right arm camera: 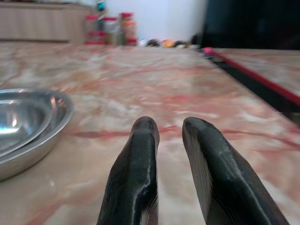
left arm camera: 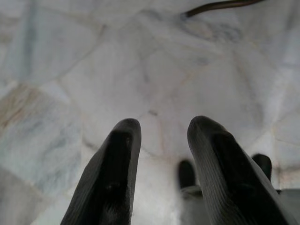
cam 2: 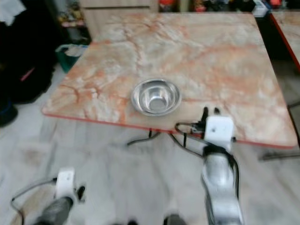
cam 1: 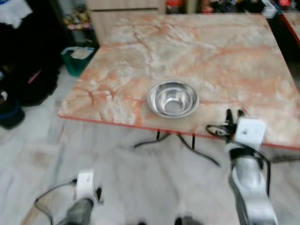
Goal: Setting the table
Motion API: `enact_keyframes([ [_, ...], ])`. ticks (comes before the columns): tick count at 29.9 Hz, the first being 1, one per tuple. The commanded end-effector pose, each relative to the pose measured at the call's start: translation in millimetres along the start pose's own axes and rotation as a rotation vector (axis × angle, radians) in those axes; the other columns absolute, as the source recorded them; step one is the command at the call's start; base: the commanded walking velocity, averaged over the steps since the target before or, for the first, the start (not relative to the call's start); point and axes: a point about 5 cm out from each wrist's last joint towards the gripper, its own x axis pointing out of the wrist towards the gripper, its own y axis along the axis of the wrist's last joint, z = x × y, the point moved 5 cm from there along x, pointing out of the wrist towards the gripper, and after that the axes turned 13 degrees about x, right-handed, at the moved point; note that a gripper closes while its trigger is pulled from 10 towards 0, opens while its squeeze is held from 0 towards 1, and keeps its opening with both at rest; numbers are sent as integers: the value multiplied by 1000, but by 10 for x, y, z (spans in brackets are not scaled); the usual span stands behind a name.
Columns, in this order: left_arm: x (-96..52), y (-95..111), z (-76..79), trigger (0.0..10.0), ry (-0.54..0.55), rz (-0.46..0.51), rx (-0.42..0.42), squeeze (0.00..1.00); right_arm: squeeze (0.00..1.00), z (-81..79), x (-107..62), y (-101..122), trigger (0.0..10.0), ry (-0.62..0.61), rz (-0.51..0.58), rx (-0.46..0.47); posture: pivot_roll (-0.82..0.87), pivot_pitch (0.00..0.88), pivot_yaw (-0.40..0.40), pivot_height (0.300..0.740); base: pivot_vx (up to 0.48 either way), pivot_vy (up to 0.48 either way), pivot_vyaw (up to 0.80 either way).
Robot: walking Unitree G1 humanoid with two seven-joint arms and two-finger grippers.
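Two shiny steel bowls (cam 1: 173, 98), one nested in the other, stand upright on the pink marble table (cam 1: 225, 56), close to its front edge. My right gripper (cam 1: 234, 114) hovers just above that front edge, a hand's width to the right of the bowls and apart from them. In the right wrist view its fingers (right arm camera: 140, 154) show a narrow gap with nothing between them, and the bowls lie off to one side. My left gripper (left arm camera: 164, 124) hangs low over the white floor tiles, open and empty.
A green basket (cam 1: 77, 58) and dark bundles stand left of the table. Jars line the far edge (right arm camera: 112, 28). A second red-edged table (cam 1: 291, 23) stands at the far right. Black table legs (cam 1: 187, 143) spread on the floor under the front edge.
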Motion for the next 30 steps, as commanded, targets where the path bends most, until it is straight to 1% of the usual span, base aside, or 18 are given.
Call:
enact_keyframes([
  [1, -23, -106, -101, 10000, 32, -35, -2, 0, 0, -66, -14, -3, 10000, 12, 2, 25, -155, 171, 98, 740, 0, 0, 0],
  [3, -19, -90, -77, 10000, 28, -31, 5, 0, 0, -56, -17, -10, 10000, 7, 4, 33, -155, 168, 98, 740, 0, 0, 0],
  [9, -21, -95, -80, 10000, 27, -30, 6, 0, 0, -48, -28, -19, 10000, 1, 3, 34, -157, 160, 98, 740, 0, 0, 0],
  [12, -30, -117, -117, 10000, 28, -32, 9, 0, 0, -16, -88, -18, 10000, -16, 6, 31, -158, 148, 96, 740, 0, 0, 0],
  [13, -34, -127, -136, 10000, 29, -32, 10, 0, 0, 0, -138, -27, 10000, -16, 3, 23, -153, 146, 94, 740, 0, 0, 0],
  [14, -34, -127, -136, 10000, 29, -32, 10, 0, 0, 0, -138, -27, 10000, -16, 3, 23, -153, 146, 94, 740, 0, 0, 0],
  [17, -45, -151, -184, 10000, 32, -35, 13, 0, 0, 120, -392, -254, 10000, -12, -80, -21, -162, 155, 90, 740, 0, 0, 0],
  [18, -46, -153, -188, 10000, 32, -36, 15, 0, 0, 149, -437, -303, 10000, -15, -98, -29, -162, 155, 90, 740, 0, 0, 0],
  [20, -47, -157, -193, 10000, 33, -37, 14, 0, 0, 246, -523, -528, 10000, -53, -166, -41, -167, 159, 95, 740, 0, 0, 0],
  [22, -48, -163, -191, 10000, 34, -39, 17, 0, 0, 293, -571, -708, 10000, -74, -217, -38, -167, 159, 95, 740, 0, 0, 0],
  [23, -48, -165, -186, 10000, 35, -39, 16, 0, 0, 323, -606, -896, 10000, -93, -278, -9, -159, 158, 93, 740, 0, 0, 0],
  [26, -48, -165, -183, 10000, 35, -39, 15, 0, 0, 330, -616, -949, 10000, -99, -296, 3, -159, 158, 93, 740, 0, 0, 0],
  [27, -46, -162, -175, 10000, 36, -38, 12, 0, 0, 361, -639, -1166, 10000, -117, -368, 30, -159, 157, 92, 740, 0, 0, 0],
  [28, -46, -161, -174, 10000, 36, -38, 12, 0, 0, 368, -646, -1218, 10000, -121, -385, 35, -159, 157, 92, 740, 0, 0, 0],
  [29, -45, -161, -166, 10000, 35, -38, 12, 0, 0, 381, -664, -1336, 10000, -129, -434, 66, -161, 162, 90, 740, 0, 0, 0],
  [30, -44, -161, -149, 10000, 32, -40, 17, 0, 0, 405, -695, -1507, 10000, -152, -504, 131, -162, 159, 88, 740, 0, 0, 0],
])
